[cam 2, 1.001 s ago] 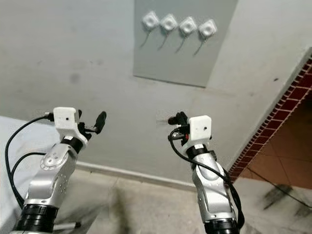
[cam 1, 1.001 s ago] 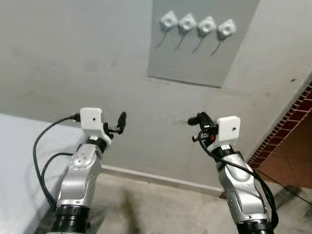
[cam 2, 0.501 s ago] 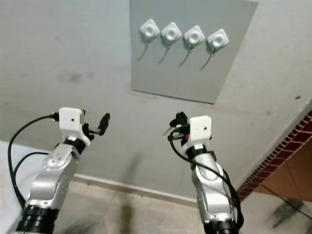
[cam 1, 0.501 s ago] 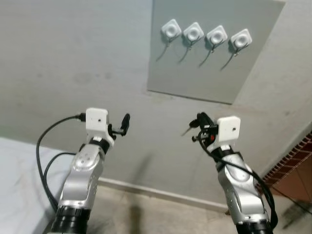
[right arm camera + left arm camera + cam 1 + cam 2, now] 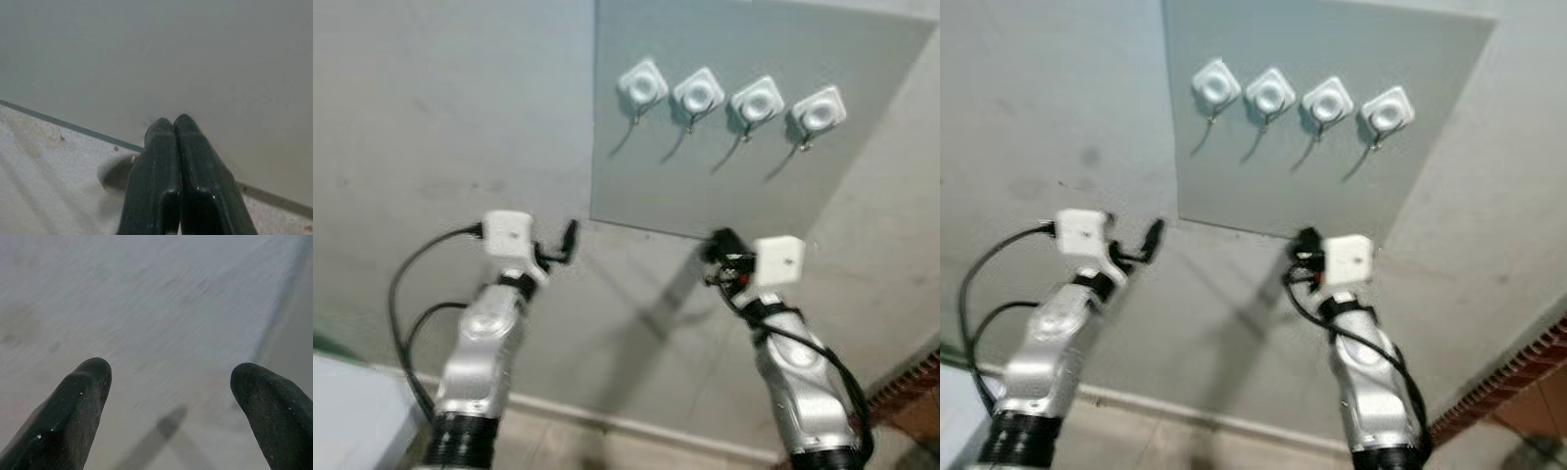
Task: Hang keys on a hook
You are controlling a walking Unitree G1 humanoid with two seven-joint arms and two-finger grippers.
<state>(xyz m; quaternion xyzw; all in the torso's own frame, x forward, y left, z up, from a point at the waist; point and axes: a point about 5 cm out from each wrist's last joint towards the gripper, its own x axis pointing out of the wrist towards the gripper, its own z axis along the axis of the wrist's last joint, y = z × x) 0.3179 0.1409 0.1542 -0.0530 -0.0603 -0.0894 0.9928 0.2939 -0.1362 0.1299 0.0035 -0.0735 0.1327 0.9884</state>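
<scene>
A pale grey wall (image 5: 450, 117) carries a flat grey panel (image 5: 744, 196), and on that panel four white square hooks sit in a row near its top: the first hook (image 5: 642, 83) at the robot's left, then the second hook (image 5: 698, 94), the third hook (image 5: 759, 102) and the fourth hook (image 5: 819, 111) at the right. Each has a thin metal prong hanging below it, and nothing hangs on any of them. No brand, label or writing can be read anywhere, and no containers are in sight. Both silver arms are raised toward the wall. The left gripper (image 5: 570, 239) points at the wall just beside the panel's lower left corner; in the left wrist view its two black fingers (image 5: 73, 416) stand wide apart with nothing between them. The right gripper (image 5: 722, 243) is held close to the panel's bottom edge, below the hooks; in the right wrist view its fingers (image 5: 188, 171) are pressed together, tip to tip. The keys cannot be made out in these blurred pictures, so whether they are pinched in the right gripper cannot be told. A white baseboard (image 5: 636, 428) runs along the foot of the wall, and a strip of red brick (image 5: 1518, 377) shows at the lower right.
</scene>
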